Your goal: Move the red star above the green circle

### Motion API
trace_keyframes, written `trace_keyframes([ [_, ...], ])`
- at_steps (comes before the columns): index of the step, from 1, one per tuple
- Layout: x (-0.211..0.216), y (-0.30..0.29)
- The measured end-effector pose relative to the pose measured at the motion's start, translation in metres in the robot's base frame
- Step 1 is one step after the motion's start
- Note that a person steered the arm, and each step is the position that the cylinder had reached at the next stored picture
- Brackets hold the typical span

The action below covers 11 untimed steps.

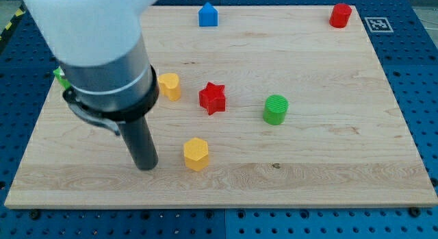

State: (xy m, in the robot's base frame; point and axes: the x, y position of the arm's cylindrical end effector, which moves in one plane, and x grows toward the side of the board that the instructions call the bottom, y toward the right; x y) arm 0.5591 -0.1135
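Resting on the wooden worktop (328, 170), my tip (146, 166) sits toward the view's lower left, just to the left of the yellow hexagon block (196, 154) with a small gap between them. No hand shows at the end of the arm, only the straight dark rod under a wide grey and white housing, so nothing can be said about open or closed. The red star (212, 98) lies near the middle of the worktop, up and to the right of my tip and apart from it. The green circle (276, 109) stands to the star's right, slightly lower in the view, with bare wood between the two; the star is thus beside the circle, at its left, and not at its top side. A second yellow block (170, 86), rounded in outline, sits just left of the star and close against the arm's housing. At the view's top edge a blue block (208, 15) with a pointed, house-like top stands left of centre, and a red cylinder (340, 15) stands near the top right corner. A sliver of another green block (61, 77) peeks out behind the housing at the left; its shape cannot be made out. Beyond the worktop's top right corner lies a black-and-white square marker (377, 24) carrying a pattern, no readable letters. No brand or writing can be read anywhere else.
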Motion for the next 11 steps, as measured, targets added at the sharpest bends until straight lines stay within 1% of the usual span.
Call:
trace_keyframes([
  [1, -0.011, 0.037],
  [2, -0.038, 0.055],
  [3, -0.054, 0.055],
  [4, -0.061, 0.064],
  [6, -0.107, 0.082],
  [8, -0.118, 0.153],
  [10, -0.119, 0.166],
  [11, -0.119, 0.182],
])
